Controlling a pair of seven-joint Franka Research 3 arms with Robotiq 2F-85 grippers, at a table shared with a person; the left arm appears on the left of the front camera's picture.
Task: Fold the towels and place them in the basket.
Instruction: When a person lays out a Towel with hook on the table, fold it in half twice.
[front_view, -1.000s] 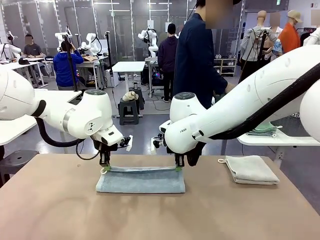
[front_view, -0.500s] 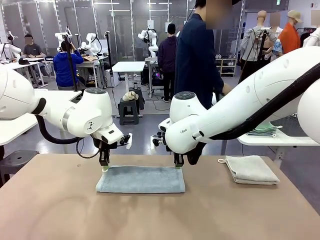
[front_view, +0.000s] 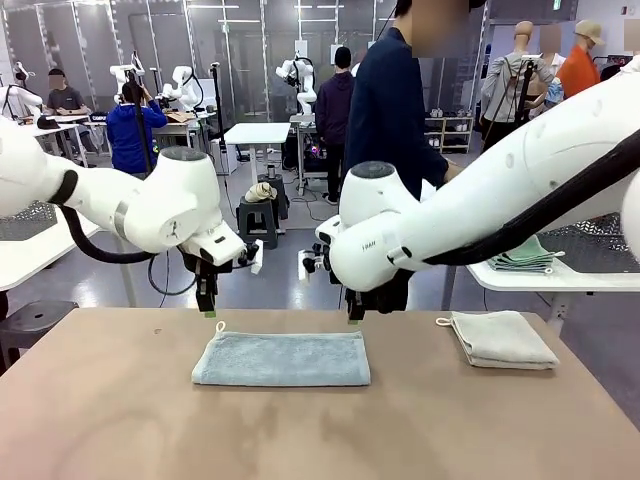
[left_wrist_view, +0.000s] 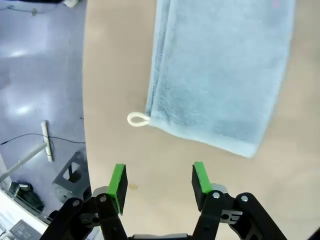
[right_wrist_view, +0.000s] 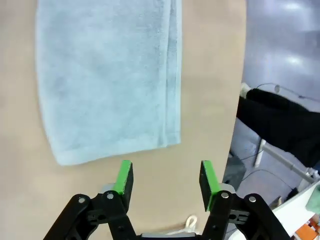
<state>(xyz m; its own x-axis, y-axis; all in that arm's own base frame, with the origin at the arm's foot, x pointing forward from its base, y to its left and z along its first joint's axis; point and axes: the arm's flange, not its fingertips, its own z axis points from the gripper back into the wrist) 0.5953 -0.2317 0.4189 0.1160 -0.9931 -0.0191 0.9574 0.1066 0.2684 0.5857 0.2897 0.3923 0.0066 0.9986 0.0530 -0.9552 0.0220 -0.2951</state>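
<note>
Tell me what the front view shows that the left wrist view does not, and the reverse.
Front view: the folded cream-white towel on the table's right, the right end effector, a person at the far side. Left wrist view: the left end effector's green pads apart, nothing between them, and floor past the table edge. Both: the grey-blue towel, folded flat, with its corner loop.

Pale grey-blue towel folded flat at centre, loop at far-left corner, cream towel folded at right
</note>
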